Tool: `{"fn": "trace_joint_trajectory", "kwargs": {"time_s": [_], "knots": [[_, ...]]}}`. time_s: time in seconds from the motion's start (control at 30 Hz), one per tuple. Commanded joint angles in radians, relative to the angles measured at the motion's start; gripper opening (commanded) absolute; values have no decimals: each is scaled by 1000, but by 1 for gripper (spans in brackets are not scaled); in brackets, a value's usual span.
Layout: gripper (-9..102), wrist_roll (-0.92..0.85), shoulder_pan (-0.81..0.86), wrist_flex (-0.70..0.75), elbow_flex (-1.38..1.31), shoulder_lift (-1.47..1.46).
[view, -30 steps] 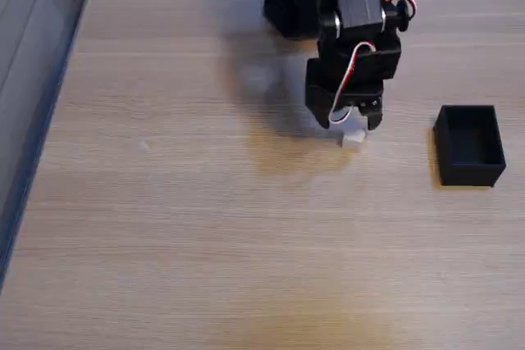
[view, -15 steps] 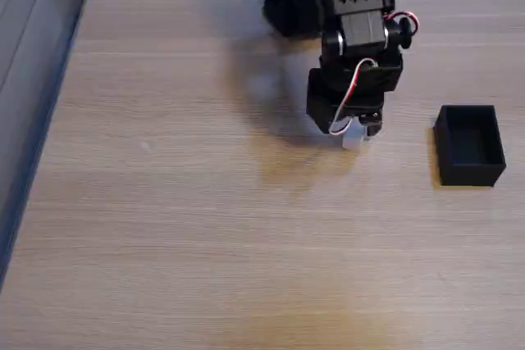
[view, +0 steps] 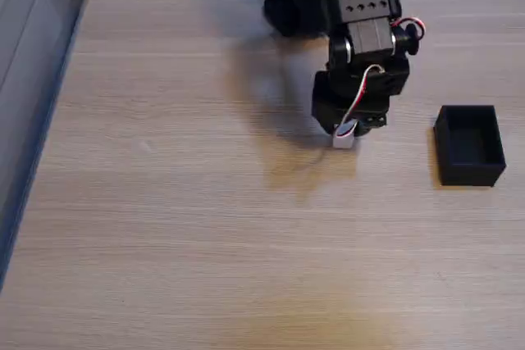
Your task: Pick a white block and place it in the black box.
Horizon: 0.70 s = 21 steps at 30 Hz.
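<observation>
Nearest the camera in the fixed view lies the bare stretch of the pale wood-grain laminate surface (view: 189, 243), smooth and matte with fine horizontal grain. Further back, the small matte white cube block (view: 343, 140) sits at the tip of the black claw (view: 344, 131), which carries red and white wires. The claw appears closed on the block, though the fingertips are mostly hidden by the claw's body, and whether the block is clear of the surface cannot be told. To the right, well apart, stands the matte black open-topped rectangular box (view: 469, 147) with thin walls. The step in hand looks like grasping the block: the grip should stay firm, the block should clear the near wall, and release should come over the box's middle.
</observation>
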Motion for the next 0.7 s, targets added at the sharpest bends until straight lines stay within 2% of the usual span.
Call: {"fn": "trace_joint_trajectory", "kwargs": {"time_s": [0.0, 0.2, 0.43, 0.67], "knots": [[6, -9, -12, 9, -29, 11], [2, -54, 2, -14, -15, 87], [0, -138, 34, -41, 41, 324], [0, -121, -137, -52, 133, 607]]}}
